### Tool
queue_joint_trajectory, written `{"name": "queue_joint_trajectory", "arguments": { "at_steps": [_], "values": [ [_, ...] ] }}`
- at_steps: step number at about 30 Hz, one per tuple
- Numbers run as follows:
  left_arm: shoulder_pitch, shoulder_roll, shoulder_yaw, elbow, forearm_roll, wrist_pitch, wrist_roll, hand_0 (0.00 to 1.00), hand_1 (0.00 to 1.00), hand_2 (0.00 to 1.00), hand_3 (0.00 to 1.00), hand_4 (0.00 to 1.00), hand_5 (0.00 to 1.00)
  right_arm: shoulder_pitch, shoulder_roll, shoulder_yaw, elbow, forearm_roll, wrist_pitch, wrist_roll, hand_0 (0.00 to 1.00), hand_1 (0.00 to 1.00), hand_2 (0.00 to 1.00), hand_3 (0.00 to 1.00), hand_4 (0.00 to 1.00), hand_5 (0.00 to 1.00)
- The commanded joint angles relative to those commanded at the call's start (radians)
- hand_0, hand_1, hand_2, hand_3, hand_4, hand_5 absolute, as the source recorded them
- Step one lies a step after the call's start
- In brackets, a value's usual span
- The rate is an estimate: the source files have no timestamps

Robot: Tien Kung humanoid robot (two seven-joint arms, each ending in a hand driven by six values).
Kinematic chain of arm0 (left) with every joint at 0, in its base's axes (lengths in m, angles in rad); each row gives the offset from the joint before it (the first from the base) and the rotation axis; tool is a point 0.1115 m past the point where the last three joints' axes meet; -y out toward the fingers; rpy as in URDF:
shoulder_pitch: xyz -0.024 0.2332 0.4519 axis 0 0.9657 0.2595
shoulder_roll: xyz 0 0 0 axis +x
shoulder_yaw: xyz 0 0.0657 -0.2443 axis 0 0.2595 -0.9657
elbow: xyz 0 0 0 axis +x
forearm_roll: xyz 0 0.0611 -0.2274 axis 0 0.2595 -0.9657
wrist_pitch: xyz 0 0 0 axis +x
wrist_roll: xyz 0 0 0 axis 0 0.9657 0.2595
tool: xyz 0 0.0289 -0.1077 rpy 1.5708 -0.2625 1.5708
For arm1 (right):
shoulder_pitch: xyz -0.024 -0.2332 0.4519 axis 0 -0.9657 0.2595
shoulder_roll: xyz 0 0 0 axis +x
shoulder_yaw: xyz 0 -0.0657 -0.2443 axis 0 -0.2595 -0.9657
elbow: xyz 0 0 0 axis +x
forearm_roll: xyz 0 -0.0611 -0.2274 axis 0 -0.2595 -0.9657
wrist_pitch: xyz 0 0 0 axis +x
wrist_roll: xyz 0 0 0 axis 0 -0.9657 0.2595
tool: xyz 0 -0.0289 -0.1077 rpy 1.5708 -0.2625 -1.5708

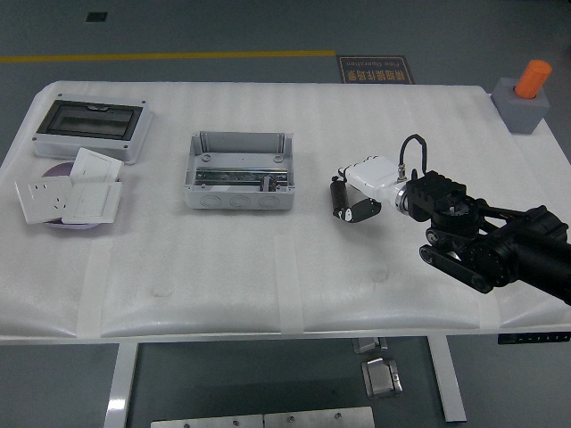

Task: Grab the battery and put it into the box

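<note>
The battery (pixel 338 193) is a small black cylinder, lying on the white table right of the box. My right hand (pixel 350 193), with a white back and black fingers, comes in from the right. Its fingers (pixel 360 211) curl against the battery's right side, and the thumb is near one end. The battery hardly moves as the hand moves, so the hand is not yet shut on it. The box (pixel 239 171) is an open grey enclosure at the table's middle, left of the battery, with a metal rail inside. My left arm is not in view.
A grey enclosure with a dark clear lid (pixel 92 127) lies at the far left. White wall sockets (pixel 71 196) are stacked on a purple disc in front of it. A grey block with an orange cylinder (pixel 526 96) stands at the far right corner.
</note>
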Motion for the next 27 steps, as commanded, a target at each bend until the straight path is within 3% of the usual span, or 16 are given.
{"name": "queue_joint_trajectory", "arguments": {
  "at_steps": [11,20,27],
  "values": [
    [-0.004,0.0,0.019,-0.002,-0.025,0.01,-0.013,0.593,0.619,0.482,0.608,0.526,0.435,-0.002,-0.004,-0.01,0.01,0.015,-0.033,0.0,0.836,0.741,0.785,0.853,0.754,0.562],
    [-0.005,0.004,0.021,-0.002,-0.023,0.01,-0.015,0.593,0.619,0.483,0.609,0.526,0.437,-0.006,-0.002,-0.003,0.001,0.015,-0.026,0.003,0.83,0.736,0.778,0.851,0.753,0.566],
    [-0.001,0.003,0.024,-0.003,-0.028,0.01,-0.018,0.593,0.619,0.492,0.609,0.526,0.437,-0.008,0.001,-0.001,0.007,0.025,-0.025,0.004,0.819,0.726,0.748,0.789,0.748,0.562]
  ]
}}
